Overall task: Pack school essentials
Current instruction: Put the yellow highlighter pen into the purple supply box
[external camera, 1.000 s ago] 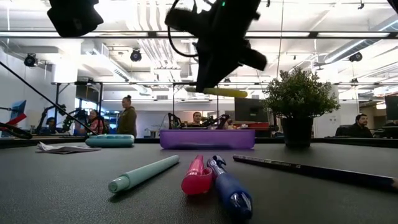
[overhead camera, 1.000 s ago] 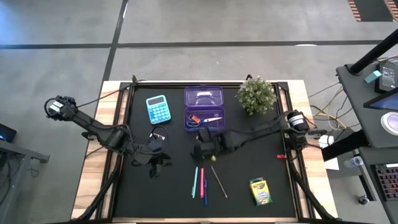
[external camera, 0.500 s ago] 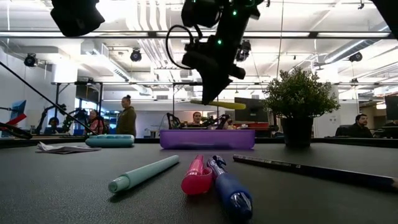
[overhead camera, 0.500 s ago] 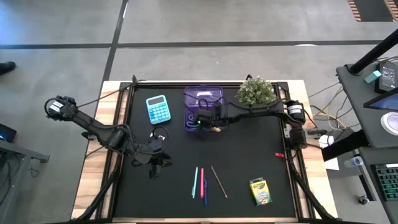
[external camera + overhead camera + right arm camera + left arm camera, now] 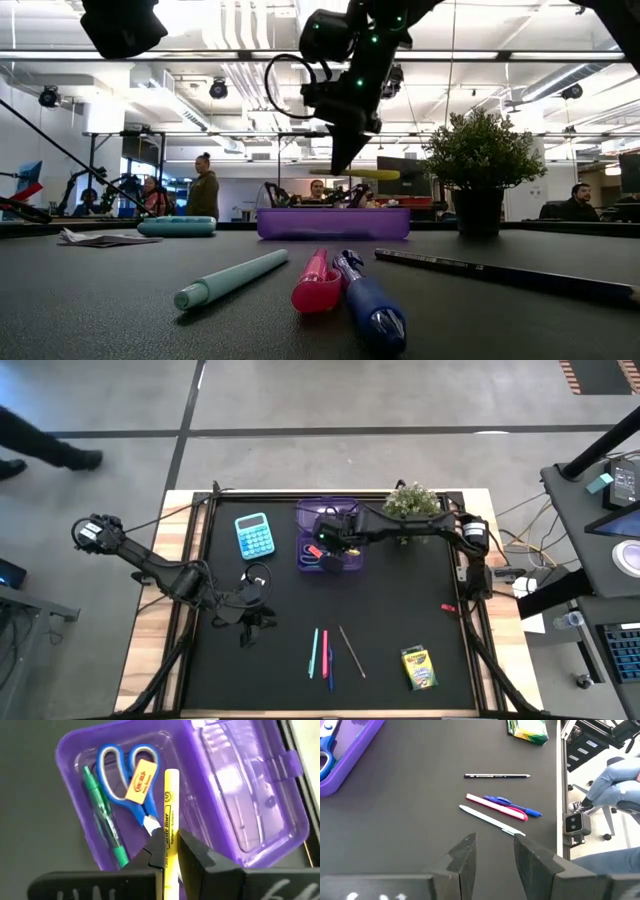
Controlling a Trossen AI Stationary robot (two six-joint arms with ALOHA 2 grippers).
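The right end effector (image 5: 169, 851) grips a yellow highlighter (image 5: 170, 805) printed "liner", centre frame, over the open purple box (image 5: 80, 750) holding scissors (image 5: 122, 775). The left end effector (image 5: 492, 851) hangs open.

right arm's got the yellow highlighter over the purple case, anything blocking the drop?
Nothing visible. The right gripper holds the yellow highlighter above the open purple pencil case, lid folded back. Inside lie blue-handled scissors, an orange eraser and a green pen, with bare floor beside them.

A black table (image 5: 400, 600) carries purple box (image 5: 328, 535), calculator (image 5: 251, 535), plant (image 5: 411, 503), pens (image 5: 322, 652), pencil (image 5: 351, 651), crayon box (image 5: 418, 668)
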